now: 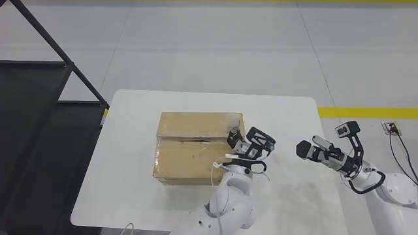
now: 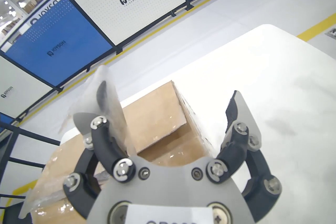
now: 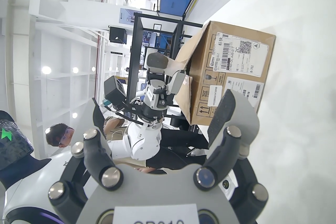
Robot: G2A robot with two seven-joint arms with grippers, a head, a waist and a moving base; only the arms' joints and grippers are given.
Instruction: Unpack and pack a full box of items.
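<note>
L gripper (image 2: 168, 93) wide, tape strip (image 2: 111, 107) clinging, at box (image 1: 192, 147) edge; R gripper (image 3: 162, 100) wide, well apart.

One cardboard box (image 1: 196, 145), one white table (image 1: 130, 170), one strip of clear film (image 2: 115, 114), one left gripper (image 2: 168, 104), one right gripper (image 3: 162, 104).

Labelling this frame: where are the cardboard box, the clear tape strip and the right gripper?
cardboard box (image 1: 192, 150), top view, on its top face.
clear tape strip (image 2: 112, 88), left wrist view, on the upper part of the film.
right gripper (image 3: 162, 107), right wrist view, midway between its open fingertips.
</note>
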